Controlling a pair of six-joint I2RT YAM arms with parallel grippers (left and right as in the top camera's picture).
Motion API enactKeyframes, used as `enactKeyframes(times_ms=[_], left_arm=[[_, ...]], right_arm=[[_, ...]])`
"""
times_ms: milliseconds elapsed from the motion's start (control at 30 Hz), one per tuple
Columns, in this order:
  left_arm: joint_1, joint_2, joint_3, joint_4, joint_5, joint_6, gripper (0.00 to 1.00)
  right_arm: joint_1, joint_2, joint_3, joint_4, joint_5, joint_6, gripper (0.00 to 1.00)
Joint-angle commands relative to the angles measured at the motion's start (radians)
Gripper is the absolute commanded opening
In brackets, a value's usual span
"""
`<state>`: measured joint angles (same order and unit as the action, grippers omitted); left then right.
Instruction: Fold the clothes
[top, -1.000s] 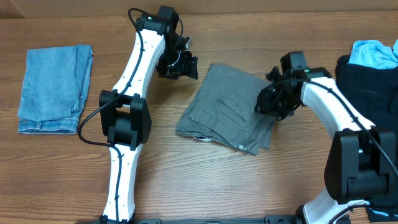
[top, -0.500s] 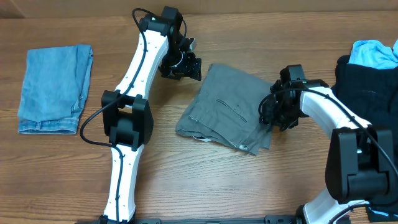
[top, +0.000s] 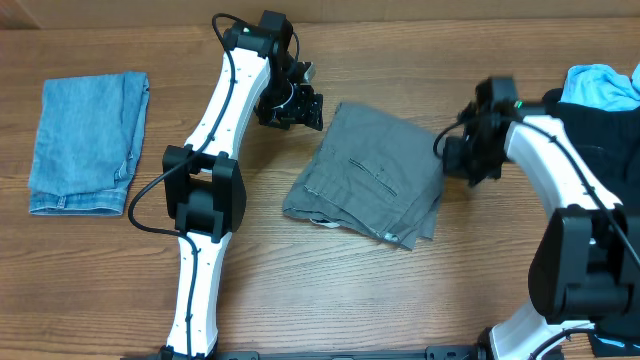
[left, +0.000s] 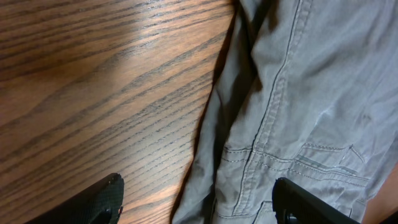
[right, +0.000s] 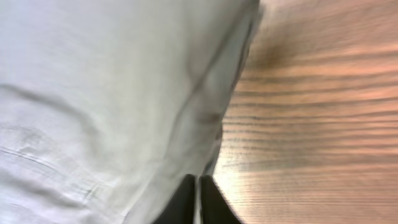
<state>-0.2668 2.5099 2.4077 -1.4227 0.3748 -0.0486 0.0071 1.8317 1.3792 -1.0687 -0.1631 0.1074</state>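
The right gripper (top: 458, 160) sits at the right edge of the grey shorts (top: 370, 182). In its wrist view the right gripper (right: 196, 202) has its two dark fingers (right: 183, 200) pressed together, and no cloth shows between them. They hang just beside the hem of the shorts (right: 93, 93), above bare wood.

The left gripper (top: 296, 108) hovers at the upper left corner of the shorts, jaws spread wide. In its wrist view the left gripper (left: 198, 205) straddles the garment's edge: one finger is above the table (left: 93, 81), the other above grey cloth with seams and pocket stitching (left: 298, 93).

The shorts lie in the middle of the table (top: 300, 290), already doubled over, with layers showing along the lower edge. A blue denim garment (top: 85, 140) lies folded well apart at far left. A black garment (top: 590, 130) is heaped at far right, close to the right arm.

Risks, as a judgement:
- Closed and empty, the right gripper cannot lift anything, and nudging sideways would probably bunch the hem or skew the stacked layers.
- The left jaws may pinch only the top layer, so a pull would peel the fold open.
- A steep descent could scrape a finger on the wood.
- The right arm's swing could drag the black heap.
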Motion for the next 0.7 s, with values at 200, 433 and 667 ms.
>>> enactKeyframes(times_ms=[200, 433, 667], left_arm=[[-0.003, 0.003, 0.000, -0.006, 0.007, 0.019, 0.66], [-0.002, 0.003, 0.000, -0.009, 0.006, 0.019, 0.71], [-0.001, 0.003, 0.000, -0.018, -0.007, 0.019, 0.74]], right_arm=[[0.046, 0.002, 0.103, -0.063, -0.123, 0.063, 0.04], [0.138, 0.004, -0.130, 0.146, -0.118, 0.161, 0.04], [0.147, 0.005, -0.354, 0.322, -0.055, 0.178, 0.04]])
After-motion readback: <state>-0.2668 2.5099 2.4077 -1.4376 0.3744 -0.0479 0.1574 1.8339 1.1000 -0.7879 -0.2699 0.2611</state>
